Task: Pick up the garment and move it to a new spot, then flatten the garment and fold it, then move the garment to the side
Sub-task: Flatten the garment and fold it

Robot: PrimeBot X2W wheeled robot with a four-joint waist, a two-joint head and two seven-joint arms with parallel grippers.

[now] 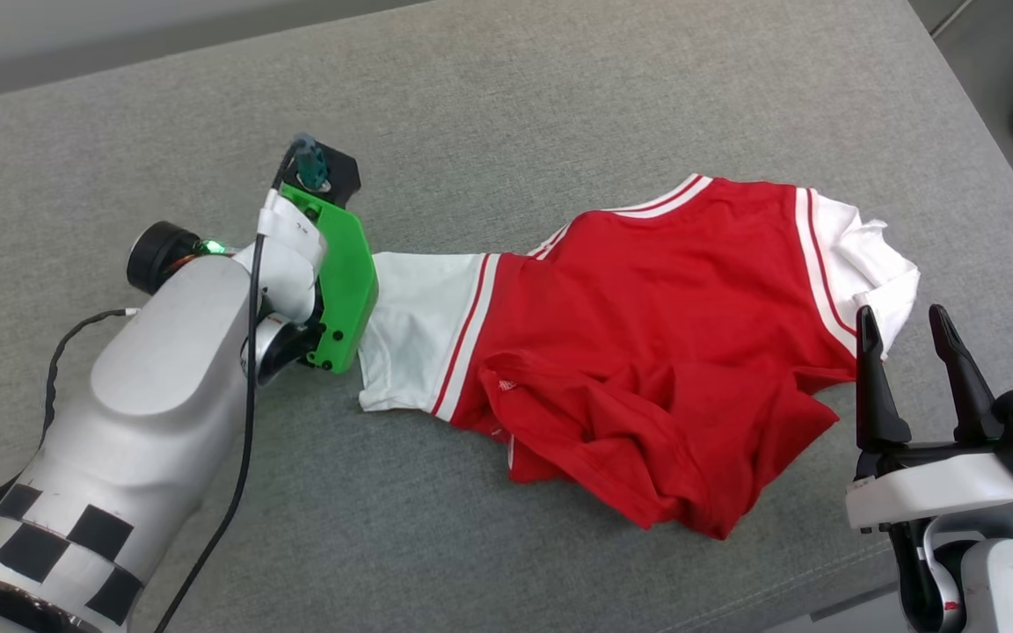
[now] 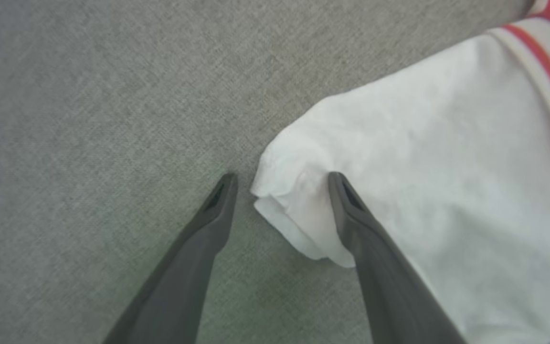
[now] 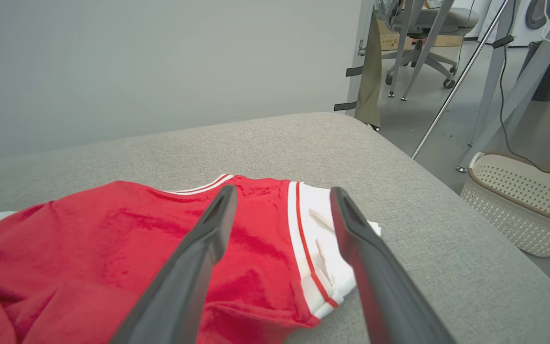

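Shirt (image 1: 647,352) lies crumpled on grey cushion (image 1: 559,88), white sleeve (image 2: 447,167) at 9 o'clock. L wrist view: left gripper (image 2: 282,177), jaws spread astride sleeve corner. Head view hides that behind green mount (image 1: 344,290). Right gripper (image 1: 902,312) at 4 o'clock, jaws spread by other sleeve. R wrist view adds basket (image 3: 518,210), chair (image 3: 418,24).

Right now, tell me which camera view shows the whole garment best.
The head view: the garment lies whole on the grey cushion, rumpled at its lower edge. The left wrist view gives the corner of one white sleeve; the right wrist view gives the red body and the other sleeve.
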